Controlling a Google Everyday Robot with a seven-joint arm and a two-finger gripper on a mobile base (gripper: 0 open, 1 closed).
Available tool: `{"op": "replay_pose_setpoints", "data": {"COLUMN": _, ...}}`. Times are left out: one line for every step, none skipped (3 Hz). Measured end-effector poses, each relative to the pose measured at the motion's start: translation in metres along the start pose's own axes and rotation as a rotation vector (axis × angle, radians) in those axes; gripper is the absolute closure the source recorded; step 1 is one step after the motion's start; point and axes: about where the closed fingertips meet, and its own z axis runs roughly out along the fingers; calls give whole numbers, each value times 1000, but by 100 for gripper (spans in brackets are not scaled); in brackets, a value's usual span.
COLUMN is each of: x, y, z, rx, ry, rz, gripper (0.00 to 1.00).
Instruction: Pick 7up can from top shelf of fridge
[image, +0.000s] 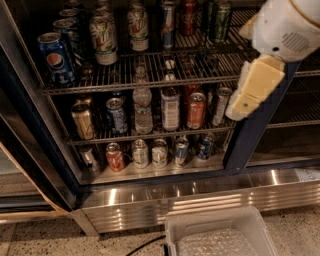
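Two whitish 7up cans with green lettering stand on the top shelf (150, 75), one at the front left (103, 40) and one behind it to the right (137, 27). A blue Pepsi can (56, 57) stands at the shelf's left front corner. The fridge (250, 140) has a dark frame and its door is open. My gripper (252, 90), a white and pale yellow arm end, hangs at the upper right in front of the fridge's right post. It is to the right of the 7up cans, apart from them and holding nothing that I can see.
Red (187, 15) and dark green (220, 20) cans stand further right on the top shelf. Lower racks hold several cans and bottles (142, 107). The open door's edge (30, 165) is at left. A ribbed steel base (200, 200), a white bin (220, 235) and a black cable (145, 245) are below.
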Motion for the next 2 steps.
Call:
{"op": "replay_pose_setpoints", "data": {"x": -45, "y": -18, "z": -9, "rx": 53, "ry": -95, "rz": -26, "gripper": 0}}
{"op": "replay_pose_setpoints", "data": {"x": -45, "y": -18, "z": -8, "rx": 53, "ry": -96, "rz": -26, "gripper": 0}}
